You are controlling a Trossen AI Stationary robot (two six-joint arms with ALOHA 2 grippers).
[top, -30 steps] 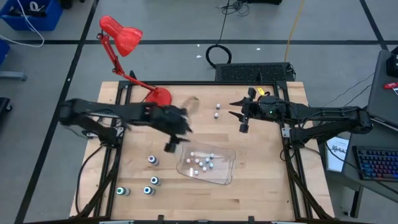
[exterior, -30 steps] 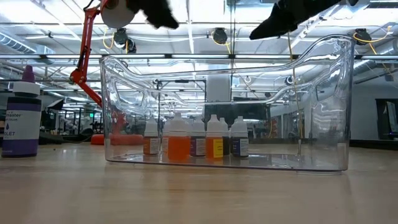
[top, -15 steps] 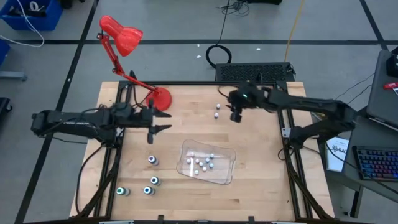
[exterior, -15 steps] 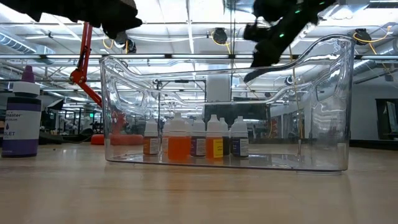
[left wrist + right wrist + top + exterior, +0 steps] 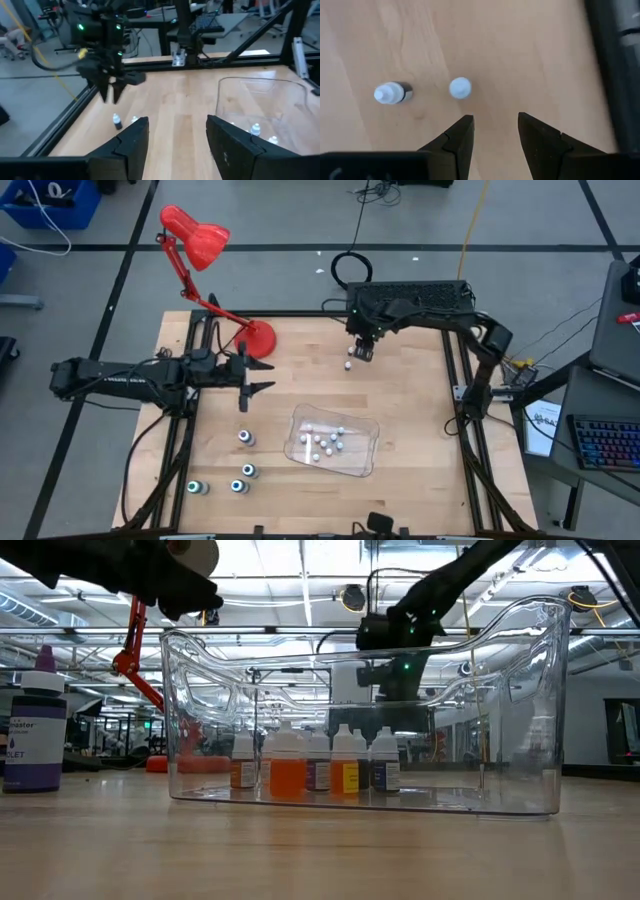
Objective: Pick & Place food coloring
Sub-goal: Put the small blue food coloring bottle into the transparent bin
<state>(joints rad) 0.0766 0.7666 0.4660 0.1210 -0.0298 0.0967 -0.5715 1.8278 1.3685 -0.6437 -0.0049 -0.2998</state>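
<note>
Two tiny whitish food coloring bottles stand on the wood near the table's far edge, one of them with a dark band. My right gripper hangs open just above and beside them, pointing steeply down, with nothing between its fingers. Several more small bottles stand in the clear plastic tray. Larger teal-topped bottles stand on the table to the tray's left. My left gripper is open and roughly level at the table's left, facing the right side.
A red desk lamp has its base at the far left of the table, close to my left gripper. A purple-labelled bottle shows at the left of the low view. Bare wood lies between the tray and the far edge.
My right gripper has swung toward the table's far edge and left, sunk, and tipped down over the two loose bottles. My left gripper has drawn back from beside the tray toward the table's left edge, levelled out, and then kept still.
</note>
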